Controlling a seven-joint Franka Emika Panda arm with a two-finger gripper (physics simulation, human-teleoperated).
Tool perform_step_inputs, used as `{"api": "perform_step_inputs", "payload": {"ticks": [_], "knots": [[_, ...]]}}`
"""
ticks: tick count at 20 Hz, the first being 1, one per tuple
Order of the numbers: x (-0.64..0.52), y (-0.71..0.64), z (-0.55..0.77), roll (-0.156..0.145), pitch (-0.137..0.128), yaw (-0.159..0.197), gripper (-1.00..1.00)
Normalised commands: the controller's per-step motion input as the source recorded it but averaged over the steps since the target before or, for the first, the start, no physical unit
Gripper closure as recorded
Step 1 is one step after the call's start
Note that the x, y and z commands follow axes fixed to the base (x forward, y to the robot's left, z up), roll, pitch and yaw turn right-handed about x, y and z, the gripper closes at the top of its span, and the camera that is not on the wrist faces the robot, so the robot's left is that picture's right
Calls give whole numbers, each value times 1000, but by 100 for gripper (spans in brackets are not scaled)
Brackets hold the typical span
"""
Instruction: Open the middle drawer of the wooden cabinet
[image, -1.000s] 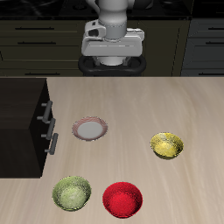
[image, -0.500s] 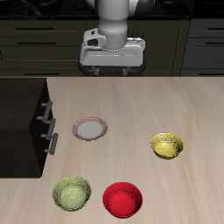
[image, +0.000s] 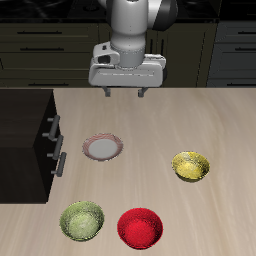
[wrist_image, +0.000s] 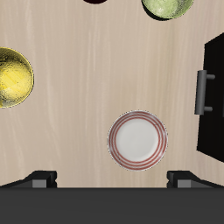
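Below my gripper I count three bowls — yellow bowl (image: 190, 166), green bowl (image: 82, 220), red bowl (image: 141, 228) — one plate (image: 103, 148) and one wooden cabinet (image: 25, 140).

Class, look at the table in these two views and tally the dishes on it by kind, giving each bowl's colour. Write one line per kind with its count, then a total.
Bowls: 3, namely the yellow bowl, the green bowl and the red bowl
Plates: 1, the pink-rimmed plate
Total: 4 dishes
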Motion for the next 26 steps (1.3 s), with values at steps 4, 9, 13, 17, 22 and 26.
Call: {"api": "perform_step_inputs", "payload": {"ticks": [4, 9, 13, 17, 22, 26], "knots": [[145, -42, 16, -20, -29, 20, -100], [239, 20, -7, 14, -24, 24, -100], [248, 23, 8, 9, -29, 8, -100], [247, 1, 46, 67, -10, -50, -100], [154, 2, 25, -15, 11, -5, -100], [186, -82, 66, -42, 0, -18, -100]]}}
